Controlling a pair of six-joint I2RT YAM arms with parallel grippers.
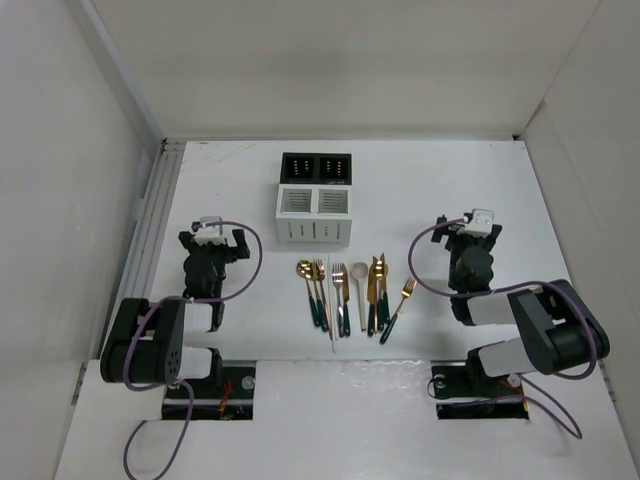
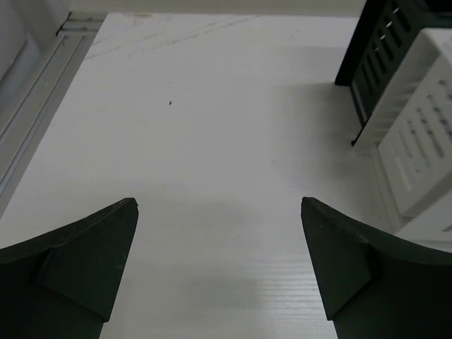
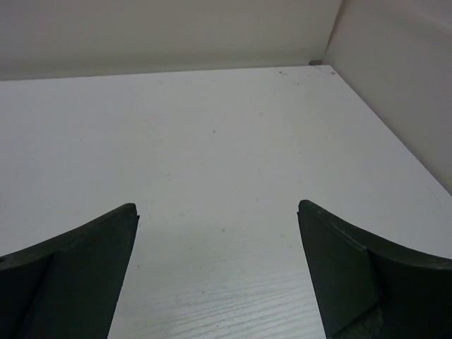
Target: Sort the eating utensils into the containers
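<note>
**Sorting not yet begun: both pincers wide and empty**

The slim gold-headed forks, spoons and knives with dark teal handles (image 1: 345,295) lie in a loose row toward the middle of the near edge of the white counter (image 1: 420,180), between the two arms. A cream spoon (image 1: 360,298) lies among them, and a gold fork with a dark handle (image 1: 400,303) lies slanted at the right end of the row. The white slotted two-compartment cutlery holder (image 1: 314,213) stands farther in, toward the middle of the far edge. The black slotted two-compartment holder (image 1: 317,167) stands right behind it.

The left pincer (image 1: 213,238) and the right pincer (image 1: 470,228) hover on either side of the row. Both are spread wide and hold nothing. Each wrist view shows only bare counter between the fingers.

By the look of it, this is the opening step, since no piece appears to be in a holder. The next move calls for one arm to turn back toward the near edge, come down over a single piece and narrow on its thin handle without dragging its neighbours. The slanted fork stands a little apart and seems the easiest first pick.

Several pieces overlap, so I cannot count them exactly or tell knife from spoon. A thin pale stick in the row is too slim to identify. The black holder's compartments are too dark to see into. Whether the two holders touch cannot be told. Neither wrist view shows any cutlery.
</note>
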